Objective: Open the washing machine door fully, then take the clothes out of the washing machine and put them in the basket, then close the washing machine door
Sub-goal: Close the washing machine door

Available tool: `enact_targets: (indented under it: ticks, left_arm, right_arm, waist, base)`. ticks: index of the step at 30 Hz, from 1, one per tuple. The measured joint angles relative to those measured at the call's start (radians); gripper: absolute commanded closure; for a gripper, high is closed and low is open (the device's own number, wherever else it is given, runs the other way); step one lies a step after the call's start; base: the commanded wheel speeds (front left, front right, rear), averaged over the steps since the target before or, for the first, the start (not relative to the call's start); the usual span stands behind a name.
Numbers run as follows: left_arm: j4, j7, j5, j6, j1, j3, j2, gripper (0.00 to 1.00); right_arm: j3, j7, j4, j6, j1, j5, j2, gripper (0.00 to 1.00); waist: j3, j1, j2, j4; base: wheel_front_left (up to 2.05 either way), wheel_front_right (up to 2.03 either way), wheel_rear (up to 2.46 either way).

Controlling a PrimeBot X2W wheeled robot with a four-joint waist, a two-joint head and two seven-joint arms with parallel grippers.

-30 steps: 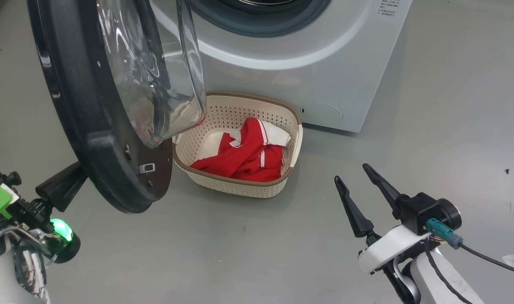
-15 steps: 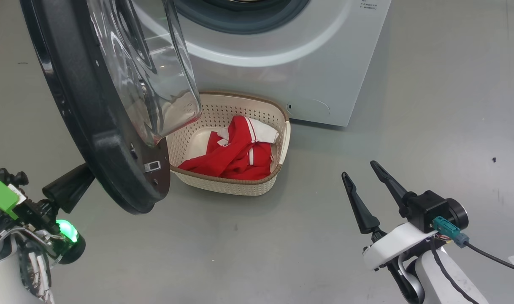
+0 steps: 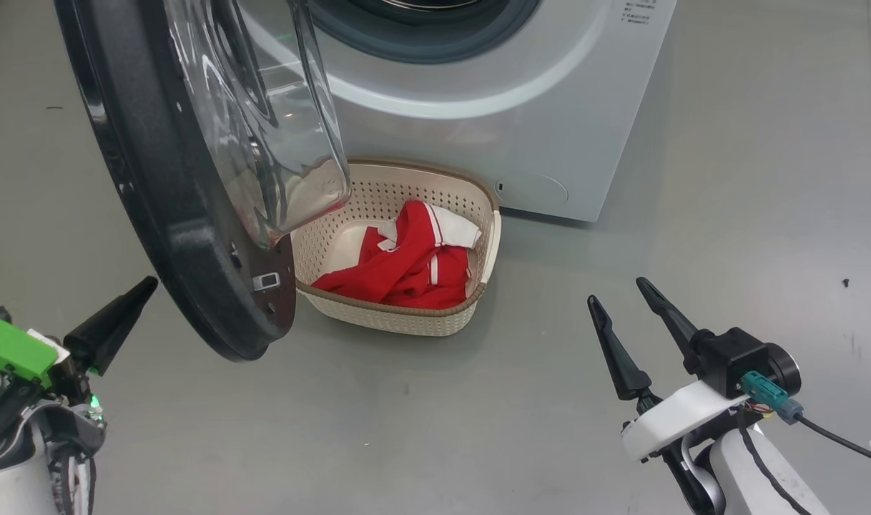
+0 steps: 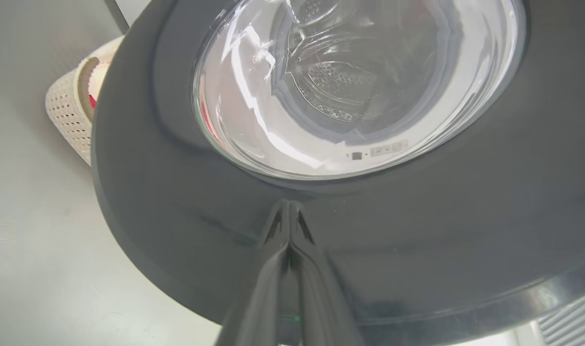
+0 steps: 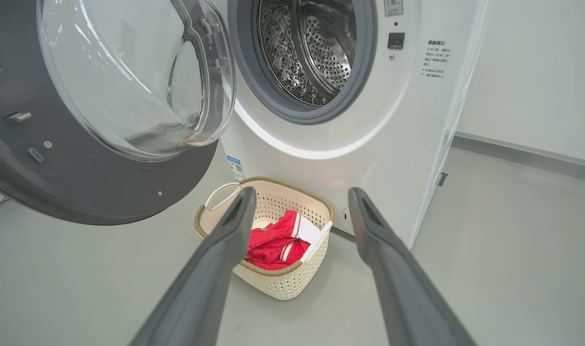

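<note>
Found the left gripper (image 3: pixel 146 287) pinched fully together with nothing in it, arm low, tips slanting up at the wide glossy black rim of the large round washing machine door (image 3: pixel 164 214) right in front of them; could not tell whether they touched. Spotted a small grey label (image 4: pixel 388 148) on the machine's front through the door glass just beyond those tips, too small to read.

Found the right gripper (image 3: pixel 616 290) spread wide and empty, forearm angled up from below. Saw, ahead between its fingers, the small cream perforated plastic basket (image 5: pixel 283 283), with the crumpled red clothes with white trim (image 5: pixel 268 245) lying inside. Noted behind that the big white front-loading washing machine (image 5: pixel 369 158), steel drum (image 5: pixel 316 57) exposed. Made out a small blue label (image 5: pixel 235 168) low on its front and fine print (image 5: pixel 435 58) higher to the right, both illegible.
</note>
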Motion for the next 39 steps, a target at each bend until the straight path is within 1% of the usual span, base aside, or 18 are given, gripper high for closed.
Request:
enact_targets:
  ticks: [3, 8, 12, 15, 18, 22, 27, 32, 39]
  left_arm:
    - [-0.035, -0.078, 0.063, 0.000, 0.026, -0.001, 0.003, 1.00]
    - [-0.125, -0.202, 0.224, -0.004, 0.084, -0.049, 0.056, 1.00]
    - [-0.266, -0.309, 0.315, -0.004, 0.119, -0.121, 0.093, 1.00]
    - [-0.332, -0.400, 0.389, -0.004, 0.144, -0.184, 0.119, 1.00]
    - [-0.355, -0.493, 0.444, -0.004, 0.199, -0.227, 0.126, 1.00]
    - [-0.378, -0.614, 0.532, -0.004, 0.257, -0.293, 0.151, 1.00]
    - [-0.387, -0.769, 0.614, -0.004, 0.302, -0.337, 0.167, 1.00]
    - [-0.383, -0.889, 0.665, -0.004, 0.338, -0.389, 0.173, 1.00]
    - [-0.338, -1.013, 0.690, -0.004, 0.356, -0.434, 0.173, 1.00]
  right_arm:
    - [-0.001, 0.000, 0.000, 0.000, 0.000, 0.000, 0.002, 0.00]
    - [-0.002, 0.000, 0.000, 0.000, 0.001, 0.000, 0.005, 0.00]
    - [0.000, 0.000, -0.001, 0.000, 0.002, 0.000, 0.006, 0.00]
    - [0.002, 0.000, -0.001, 0.000, 0.002, 0.000, 0.006, 0.00]
    - [0.003, 0.000, -0.001, 0.000, 0.002, 0.000, 0.006, 0.00]
    - [0.003, 0.000, -0.001, 0.000, 0.002, 0.000, 0.008, 0.00]
    - [0.001, 0.000, -0.002, 0.000, 0.003, 0.000, 0.008, 0.00]
    - [0.003, 0.000, -0.002, 0.000, 0.004, 0.000, 0.011, 0.00]
    - [0.002, 0.000, -0.003, 0.000, 0.004, 0.000, 0.012, 0.00]
  waist:
    - [-0.006, 0.0000, 0.0000, 0.007]
    - [-0.017, 0.0000, 0.0000, 0.017]
    - [-0.020, 0.0000, 0.0000, 0.020]
    - [-0.022, 0.0000, 0.0000, 0.022]
    - [-0.024, 0.0000, 0.0000, 0.022]
    - [-0.026, 0.0000, 0.0000, 0.022]
    - [-0.028, 0.0000, 0.0000, 0.020]
    - [-0.026, 0.0000, 0.0000, 0.018]
    - [-0.019, 0.0000, 0.0000, 0.017]
  base:
    - [0.00, 0.00, 0.00]
    - [0.00, 0.00, 0.00]
    - [0.00, 0.00, 0.00]
    - [0.00, 0.00, 0.00]
    - [0.00, 0.00, 0.00]
    - [0.00, 0.00, 0.00]
    - [0.00, 0.00, 0.00]
    - [0.00, 0.00, 0.00]
    - [0.00, 0.00, 0.00]
